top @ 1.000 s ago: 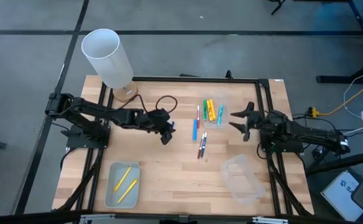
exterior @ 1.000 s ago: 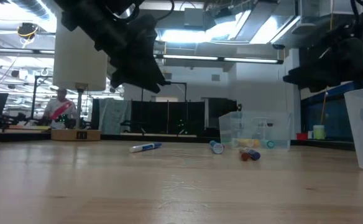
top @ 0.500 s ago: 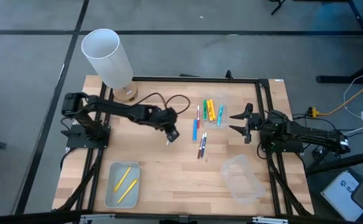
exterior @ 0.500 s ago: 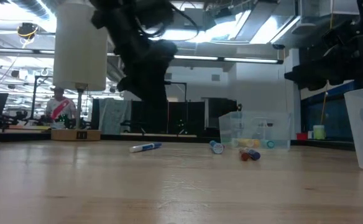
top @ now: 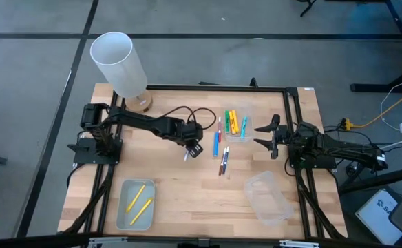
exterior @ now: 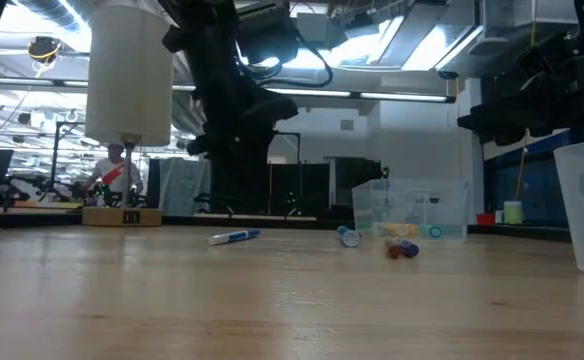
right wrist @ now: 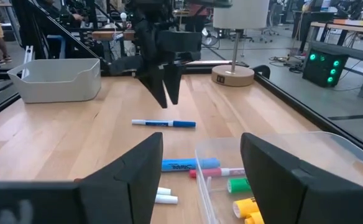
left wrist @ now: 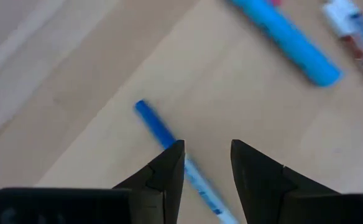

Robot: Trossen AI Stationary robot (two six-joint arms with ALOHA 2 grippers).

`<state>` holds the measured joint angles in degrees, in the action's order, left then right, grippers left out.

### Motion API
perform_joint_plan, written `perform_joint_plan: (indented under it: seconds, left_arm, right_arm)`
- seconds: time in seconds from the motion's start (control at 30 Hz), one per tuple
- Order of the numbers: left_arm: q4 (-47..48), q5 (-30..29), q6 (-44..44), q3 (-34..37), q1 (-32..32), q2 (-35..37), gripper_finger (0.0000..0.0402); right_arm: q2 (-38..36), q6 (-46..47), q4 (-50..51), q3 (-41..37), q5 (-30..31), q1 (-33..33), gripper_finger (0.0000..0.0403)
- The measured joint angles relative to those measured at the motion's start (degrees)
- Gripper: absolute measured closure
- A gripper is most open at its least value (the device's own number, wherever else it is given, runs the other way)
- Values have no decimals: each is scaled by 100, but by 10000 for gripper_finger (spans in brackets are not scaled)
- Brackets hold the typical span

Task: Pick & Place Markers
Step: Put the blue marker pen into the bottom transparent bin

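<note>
The left pincer point(top: 193, 149) is hovering, fingers spread, directly over a blue marker point(left wrist: 161, 132) (lying flat on the worktop point(top: 187, 200)).

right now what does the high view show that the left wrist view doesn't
Only the high view shows the clear plastic tray holding two yellow markers, the white cylinder lampshade and the waiting right hand, open beside the markers. Only the left wrist view shows the left hand open right above the thin blue-and-white marker. Both show the light wooden table.
</note>
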<state>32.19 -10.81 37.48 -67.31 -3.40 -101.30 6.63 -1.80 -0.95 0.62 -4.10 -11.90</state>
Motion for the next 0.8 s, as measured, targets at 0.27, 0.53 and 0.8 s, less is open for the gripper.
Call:
perform_joint_plan:
  seconds: [0.27, 0.53, 0.8]
  left_arm:
    - [359, -321, 651, 13, 89, 0, 276]
    - [350, -334, 826, 204, 274, 4, 276]
    - [297, -473, 1171, 359, 267, -23, 276]
  right_arm:
    - [0, 0, 0, 0, 0, 0, 187]
    - [0, 0, 0, 0, 0, 0, 187]
    - [0, 0, 0, 0, -1, 0, 187]
